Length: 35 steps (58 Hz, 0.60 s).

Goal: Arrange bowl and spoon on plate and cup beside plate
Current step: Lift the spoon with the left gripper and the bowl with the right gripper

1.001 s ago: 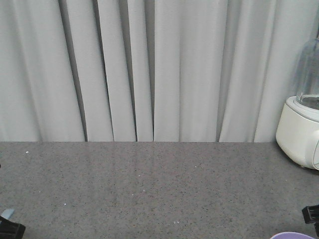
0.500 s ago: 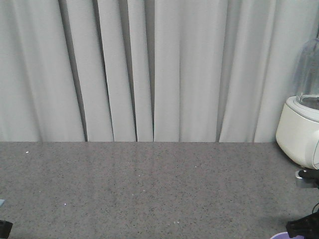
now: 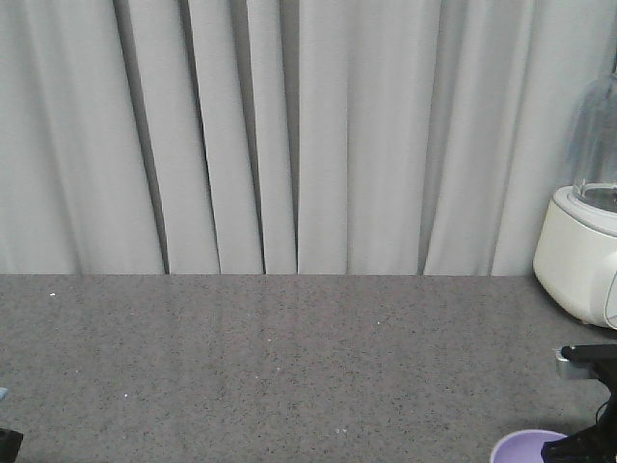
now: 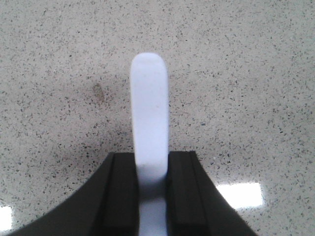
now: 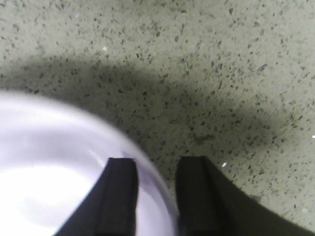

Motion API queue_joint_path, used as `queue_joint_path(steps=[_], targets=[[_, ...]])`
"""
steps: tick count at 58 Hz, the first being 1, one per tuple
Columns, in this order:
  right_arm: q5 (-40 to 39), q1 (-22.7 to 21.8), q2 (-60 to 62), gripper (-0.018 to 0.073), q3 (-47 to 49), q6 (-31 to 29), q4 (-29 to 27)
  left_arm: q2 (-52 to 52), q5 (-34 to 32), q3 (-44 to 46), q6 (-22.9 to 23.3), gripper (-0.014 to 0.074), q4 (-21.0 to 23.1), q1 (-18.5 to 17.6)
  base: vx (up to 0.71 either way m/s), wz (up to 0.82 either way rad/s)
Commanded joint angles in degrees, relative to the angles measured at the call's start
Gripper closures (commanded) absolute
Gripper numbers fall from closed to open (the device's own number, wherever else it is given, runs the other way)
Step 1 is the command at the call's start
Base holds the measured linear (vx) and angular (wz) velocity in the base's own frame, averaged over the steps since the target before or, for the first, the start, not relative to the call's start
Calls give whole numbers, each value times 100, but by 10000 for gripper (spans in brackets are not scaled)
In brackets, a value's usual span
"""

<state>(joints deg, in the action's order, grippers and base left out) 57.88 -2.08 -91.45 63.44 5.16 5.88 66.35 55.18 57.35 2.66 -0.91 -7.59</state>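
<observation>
The pale bluish-white spoon point(image 4: 149, 113) is clamped by its handle in my left gripper point(image 4: 151, 167), the free end reaching out over the speckled counter. In the front view only a corner of the left gripper point(image 3: 8, 444) shows at the bottom left. The lavender bowl point(image 5: 49, 162) has its rim between the fingers of my right gripper point(image 5: 155, 169), one finger inside and one outside, shut on it. In the front view the bowl point(image 3: 521, 449) peeks in at the bottom right, beside the right gripper point(image 3: 583, 446). Plate and cup are out of view.
A white blender base with a clear jar point(image 3: 581, 260) stands at the counter's far right. Grey curtains point(image 3: 289, 135) hang behind the grey speckled counter point(image 3: 289, 357).
The right gripper has come down and closed on the bowl's rim, and more of the bowl shows in the front view. The left gripper has moved further out of the bottom left corner.
</observation>
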Motion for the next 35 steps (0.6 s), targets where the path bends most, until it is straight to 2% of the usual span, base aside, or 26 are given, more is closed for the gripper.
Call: queue_joint_path(steps=[1,9,19,35], targets=[[-76,-34,223,447,185,-44,73,-145,-239,130,2,599,-34,-27,0,0],[-151,-34,340,576,185,-58,79,-163,-258,130,2,599,-120,-27,0,0],[-378,-17,805,572,193,-88,44,-334,-284,307,2,599,-294,-27,0,0],[-645,-17,1852,570,939,-516,-851,-582,-502,1211,2,599,-284,-27,0,0]])
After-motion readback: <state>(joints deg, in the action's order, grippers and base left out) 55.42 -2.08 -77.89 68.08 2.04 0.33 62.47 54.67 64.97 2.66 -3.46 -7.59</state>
